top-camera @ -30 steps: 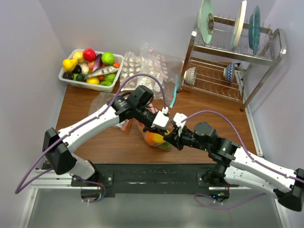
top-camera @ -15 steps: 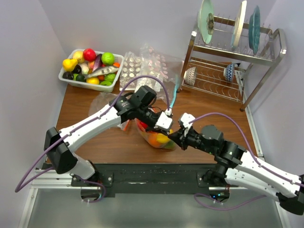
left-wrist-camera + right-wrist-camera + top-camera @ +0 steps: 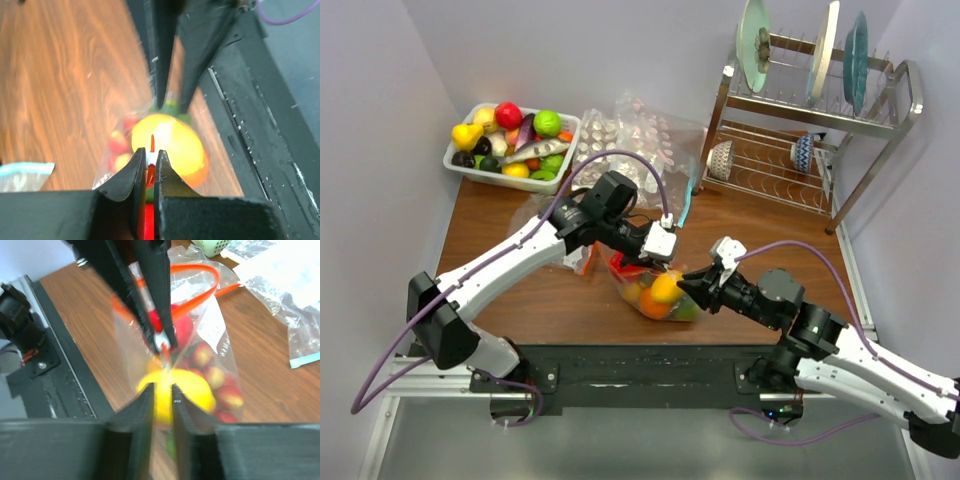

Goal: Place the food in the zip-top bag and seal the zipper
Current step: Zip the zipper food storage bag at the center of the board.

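- Where the two arms meet near the front edge of the table [image 3: 520,290], the zip-top bag [image 3: 642,283] hangs between them, clear and crinkly, bulging with fruit.
- Zipper [image 3: 200,274]: thin orange-red strip, bowed into an open loop, so the mouth is not sealed along its width.
- Left gripper [image 3: 151,162]: fingers pressed together on the zipper strip, red showing in the slit between them.
- Right gripper [image 3: 163,395]: fingers nearly together with a thin slit, holding nothing, close to the bag, just below the left fingers.
- Inside the bag: yellow lemon [image 3: 182,390] closest to both cameras, red grape cluster [image 3: 220,380] beside it, red apple [image 3: 180,327] higher up, green lime [image 3: 172,106] partly behind the lemon, orange [image 3: 653,306] low in the bag.
- White label [image 3: 212,330] on the bag wall; print too small and blurred to read (no brand legible anywhere).
- Hard to see: both wrist views are soft and close, and the left fingers cover the point where they grip; the bag's bottom is cut off in the right wrist view.
- Elsewhere: white bin [image 3: 460,165] of toy produce at the far left, spare clear bags [image 3: 630,135] behind, one with a teal strip [image 3: 686,205], dish rack [image 3: 880,120] with plates and bowls at the far right.
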`<move>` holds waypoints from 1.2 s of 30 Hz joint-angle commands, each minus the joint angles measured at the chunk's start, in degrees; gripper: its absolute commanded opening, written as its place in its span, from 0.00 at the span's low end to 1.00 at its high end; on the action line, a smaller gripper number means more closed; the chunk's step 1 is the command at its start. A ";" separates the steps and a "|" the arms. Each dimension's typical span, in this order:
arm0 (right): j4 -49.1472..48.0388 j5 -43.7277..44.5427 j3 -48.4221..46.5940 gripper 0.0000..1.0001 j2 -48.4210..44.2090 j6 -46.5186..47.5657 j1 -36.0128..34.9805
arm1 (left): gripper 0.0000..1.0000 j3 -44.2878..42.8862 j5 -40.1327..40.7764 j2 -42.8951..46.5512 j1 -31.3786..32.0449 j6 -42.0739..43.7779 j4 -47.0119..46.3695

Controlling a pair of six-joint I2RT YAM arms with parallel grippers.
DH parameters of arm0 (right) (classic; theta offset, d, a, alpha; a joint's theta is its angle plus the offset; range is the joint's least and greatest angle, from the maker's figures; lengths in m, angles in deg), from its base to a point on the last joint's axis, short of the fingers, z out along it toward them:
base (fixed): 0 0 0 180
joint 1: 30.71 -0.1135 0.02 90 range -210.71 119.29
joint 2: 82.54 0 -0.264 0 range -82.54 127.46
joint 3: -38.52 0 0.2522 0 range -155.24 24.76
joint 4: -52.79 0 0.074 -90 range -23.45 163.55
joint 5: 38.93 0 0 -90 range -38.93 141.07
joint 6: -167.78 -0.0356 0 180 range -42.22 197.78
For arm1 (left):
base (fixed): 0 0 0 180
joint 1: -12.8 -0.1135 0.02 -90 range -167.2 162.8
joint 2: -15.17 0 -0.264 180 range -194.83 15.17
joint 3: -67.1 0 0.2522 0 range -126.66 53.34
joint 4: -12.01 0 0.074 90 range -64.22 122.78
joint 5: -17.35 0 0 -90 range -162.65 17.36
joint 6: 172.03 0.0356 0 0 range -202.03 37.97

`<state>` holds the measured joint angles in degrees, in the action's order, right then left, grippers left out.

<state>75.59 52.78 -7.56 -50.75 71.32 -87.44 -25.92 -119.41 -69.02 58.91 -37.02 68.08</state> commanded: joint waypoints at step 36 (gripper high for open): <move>-3.59 -10.85 -10.84 0.13 14.09 8.74 -0.13 | 0.00 -2.74 -6.15 4.55 -0.05 -1.33 0.59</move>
<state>73.79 44.41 -15.99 -37.75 79.19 -87.42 -25.94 -122.21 -65.50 58.21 -38.44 70.64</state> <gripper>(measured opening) 0.177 0.077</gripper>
